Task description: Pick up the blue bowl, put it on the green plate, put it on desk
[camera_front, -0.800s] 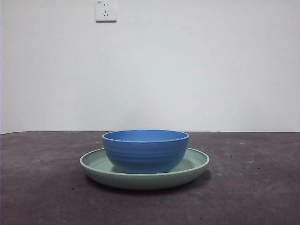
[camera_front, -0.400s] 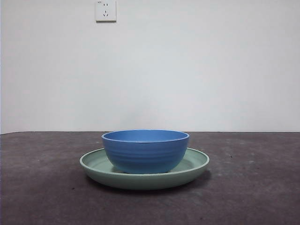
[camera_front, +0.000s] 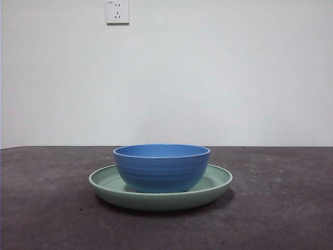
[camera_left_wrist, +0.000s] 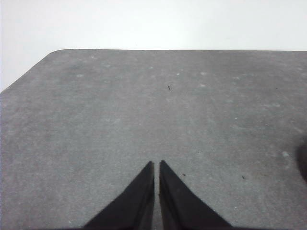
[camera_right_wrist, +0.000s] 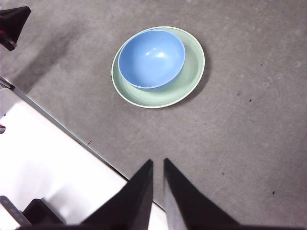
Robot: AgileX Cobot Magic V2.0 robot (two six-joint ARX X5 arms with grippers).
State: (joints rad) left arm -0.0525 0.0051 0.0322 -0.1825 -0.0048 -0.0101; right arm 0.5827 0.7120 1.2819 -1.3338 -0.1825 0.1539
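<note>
Right gripper (camera_right_wrist: pixel 158 163): hung high above the desk, well apart from the crockery; jaws nearly pressed together with only a thin slit between the tips, nothing held.
Left gripper (camera_left_wrist: pixel 156 164): waited over a bare stretch of the desk near a rounded corner; jaws likewise almost together, a hairline gap, nothing between them.
Blue bowl (camera_front: pixel 162 167): stood upright inside the green plate, rim level, faint ridges visible on its outer wall. From the right wrist view (camera_right_wrist: pixel 151 58) it sat off-centre on the plate, close to one side of the rim, leaving a broader crescent of plate bare on the other side. Interior looked empty, with a soft highlight on the bottom.
Green plate (camera_front: pixel 216 182): lay flat on the desk, wider than the bowl, its raised rim showing on both sides of the bowl in the front view; also seen from above in the right wrist view (camera_right_wrist: pixel 189 76). Cast a dark shadow on the tabletop along one edge.
Desk (camera_front: pixel 281 208): dark grey-brown, matte, lightly speckled; plate and bowl sat about mid-table in the front view.
Wall (camera_front: pixel 218 73): plain white behind the table.
Wall socket (camera_front: pixel 117 11): white, high on the wall, up and to the left of the bowl in the front view.
Other black tip (camera_right_wrist: pixel 12 24): showed at a corner of the right wrist view, over the desk; could not tell its jaw state from there.
</note>
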